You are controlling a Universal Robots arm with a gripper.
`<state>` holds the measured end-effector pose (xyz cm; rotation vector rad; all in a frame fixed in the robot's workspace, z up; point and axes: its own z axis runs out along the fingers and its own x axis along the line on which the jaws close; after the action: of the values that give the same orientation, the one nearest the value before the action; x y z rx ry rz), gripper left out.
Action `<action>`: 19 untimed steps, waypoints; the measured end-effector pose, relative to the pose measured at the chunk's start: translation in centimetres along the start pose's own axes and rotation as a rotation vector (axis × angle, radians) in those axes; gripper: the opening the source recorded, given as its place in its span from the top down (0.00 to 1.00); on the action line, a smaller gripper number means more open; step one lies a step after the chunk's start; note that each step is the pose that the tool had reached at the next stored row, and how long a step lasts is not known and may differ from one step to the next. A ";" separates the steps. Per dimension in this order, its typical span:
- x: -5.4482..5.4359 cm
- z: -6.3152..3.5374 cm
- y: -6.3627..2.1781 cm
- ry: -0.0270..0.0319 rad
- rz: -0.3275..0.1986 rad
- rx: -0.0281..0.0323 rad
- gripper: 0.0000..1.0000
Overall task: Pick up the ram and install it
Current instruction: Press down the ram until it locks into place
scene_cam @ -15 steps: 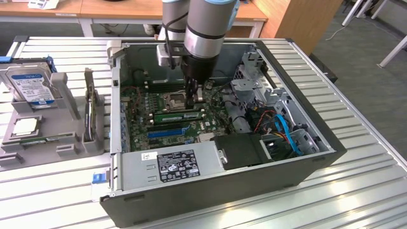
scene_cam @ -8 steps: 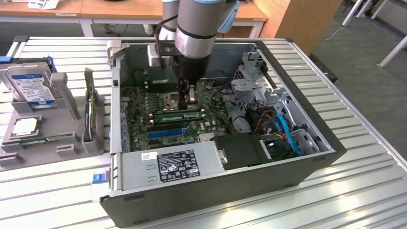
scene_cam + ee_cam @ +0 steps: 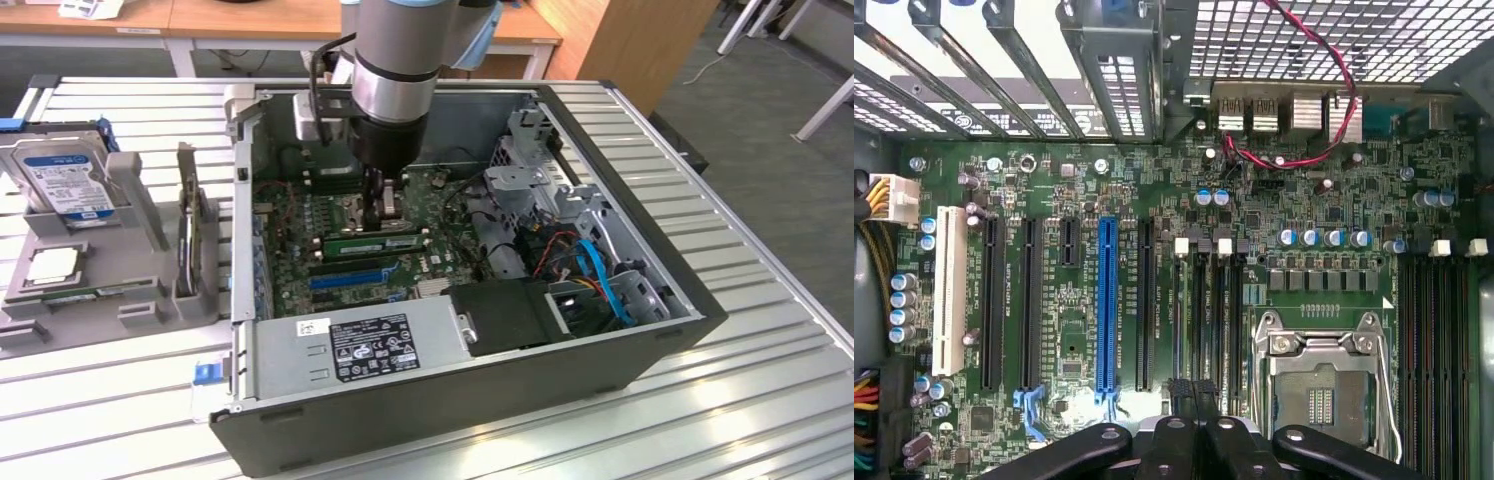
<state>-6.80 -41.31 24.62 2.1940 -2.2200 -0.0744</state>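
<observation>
Ram [image 3: 375, 243] just below closed gripper [image 3: 387, 207]

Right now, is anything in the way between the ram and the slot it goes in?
Nothing visible is. The ram sits along the memory slots, right under the shut gripper. No cable or other part lies between the ram and the slots. Whether it is pushed fully in cannot be told.

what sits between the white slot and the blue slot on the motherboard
Wrist view: two long black slots and one short black slot, between white slot and blue slot.
</observation>
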 end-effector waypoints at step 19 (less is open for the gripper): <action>0.0 0.39 0.62 0.0000 0.000 0.0020 0.90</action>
<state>-7.43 -41.32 24.27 2.1951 -2.2210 -0.0722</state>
